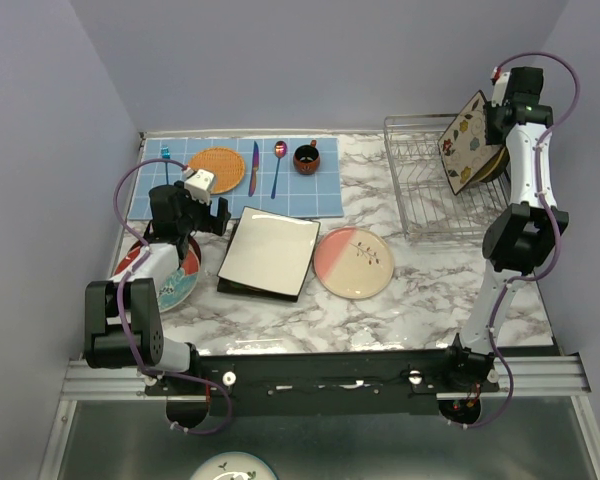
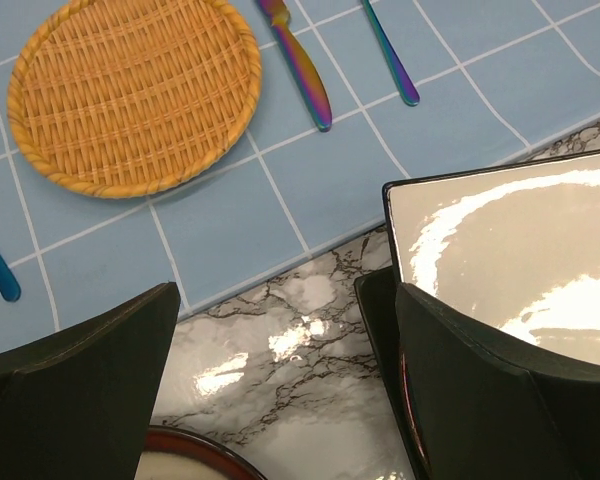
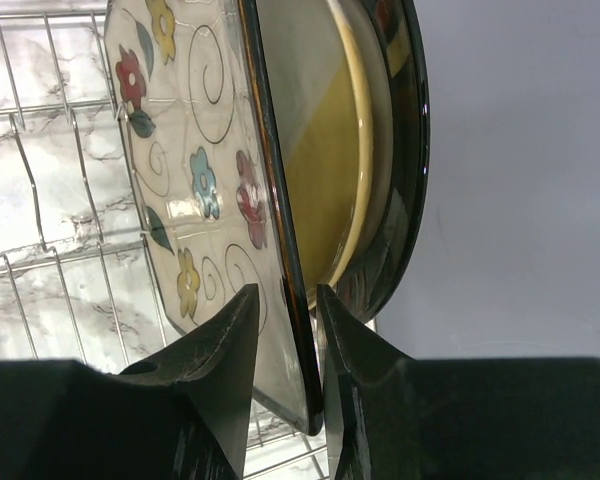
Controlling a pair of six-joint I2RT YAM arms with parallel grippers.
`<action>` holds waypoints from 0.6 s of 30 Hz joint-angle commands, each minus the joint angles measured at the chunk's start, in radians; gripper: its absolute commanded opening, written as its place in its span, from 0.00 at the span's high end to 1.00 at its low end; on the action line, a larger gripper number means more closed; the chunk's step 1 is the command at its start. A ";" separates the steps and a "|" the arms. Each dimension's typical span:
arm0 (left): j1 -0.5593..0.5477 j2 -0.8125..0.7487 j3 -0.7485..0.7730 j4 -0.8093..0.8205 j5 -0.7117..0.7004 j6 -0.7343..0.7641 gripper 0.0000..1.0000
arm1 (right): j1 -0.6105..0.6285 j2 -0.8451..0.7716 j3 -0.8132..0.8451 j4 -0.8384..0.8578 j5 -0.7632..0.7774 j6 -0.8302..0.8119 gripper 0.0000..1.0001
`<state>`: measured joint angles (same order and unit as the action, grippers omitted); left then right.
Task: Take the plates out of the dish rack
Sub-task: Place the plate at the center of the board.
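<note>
The dish rack [image 1: 420, 190] stands at the table's back right. A square flowered plate [image 1: 467, 140] leans upright at its right end. My right gripper [image 1: 492, 120] is part open around that plate's dark edge [image 3: 285, 200], one finger at each face. Behind it stand a yellow-cream plate [image 3: 330, 170] and a dark plate [image 3: 408, 150]. My left gripper [image 1: 202, 215] hangs open over bare marble [image 2: 285, 300], holding nothing. It sits between a red-rimmed round plate [image 1: 180, 282] and a cream square plate [image 1: 270, 250] stacked on a dark one. A pink-and-cream round plate [image 1: 353, 262] lies mid-table.
A blue gridded mat [image 1: 310, 195] at the back holds an orange woven round mat [image 1: 217, 170], a knife [image 1: 253, 168], a spoon [image 1: 278, 165] and a small dark-red cup [image 1: 306, 158]. Walls close in on the left, back and right. Rack wires [image 3: 50, 150] run left of the flowered plate.
</note>
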<state>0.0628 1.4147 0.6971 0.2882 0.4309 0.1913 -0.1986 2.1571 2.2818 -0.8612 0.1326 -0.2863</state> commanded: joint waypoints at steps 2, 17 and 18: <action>-0.006 -0.025 0.004 -0.017 0.065 0.002 0.02 | -0.007 0.017 -0.025 -0.007 -0.051 0.016 0.63; -0.007 -0.030 -0.001 -0.024 0.066 0.019 0.02 | -0.005 0.083 0.033 -0.028 -0.085 0.029 0.71; -0.006 -0.030 -0.001 -0.024 0.068 0.019 0.02 | -0.007 0.083 0.036 -0.027 -0.087 0.030 0.74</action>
<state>0.0628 1.4090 0.6971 0.2665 0.4690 0.1951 -0.2092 2.1838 2.2902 -0.8665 0.0933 -0.2817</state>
